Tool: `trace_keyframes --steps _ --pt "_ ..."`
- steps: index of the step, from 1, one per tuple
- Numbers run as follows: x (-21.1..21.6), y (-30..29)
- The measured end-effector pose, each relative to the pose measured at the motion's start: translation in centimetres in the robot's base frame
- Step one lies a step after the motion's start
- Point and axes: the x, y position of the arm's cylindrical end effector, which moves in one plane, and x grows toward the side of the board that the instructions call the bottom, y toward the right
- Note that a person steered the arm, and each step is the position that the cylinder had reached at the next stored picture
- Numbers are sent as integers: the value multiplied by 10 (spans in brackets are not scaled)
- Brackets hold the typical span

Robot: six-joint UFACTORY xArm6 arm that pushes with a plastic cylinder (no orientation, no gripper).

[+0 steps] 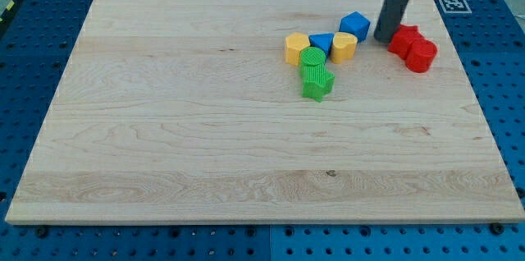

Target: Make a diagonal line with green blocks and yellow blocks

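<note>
My tip sits on the tabletop toward the view's upper right, with the dark rod rising out of the frame's top edge. There are no fingers on this arm, just the rod, so it grasps nothing. The tip is just left of the red blocks and just right of the blue cube; whether it touches either I cannot tell.

Two red blocks lie pressed together: one red block nearest the tip, its shape unclear, and a second red block down and to the right of it.

The blocks I care about are in a cluster left of the tip. A yellow hexagon is at the cluster's left end, a blue triangle is just right of it, and a yellow block with a rounded top follows, touching the triangle. The blue cube sits just above and right of that yellow block.

Below the triangle, a green cylinder touches the yellow hexagon's lower right. A green block, shape hard to make out, lies directly under the cylinder, touching it.
</note>
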Motion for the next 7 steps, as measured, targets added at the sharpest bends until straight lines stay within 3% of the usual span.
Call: trace_keyframes --steps 3,5,7 --pt "-36 18" --pt "-56 -35" --pt "-20 -57"
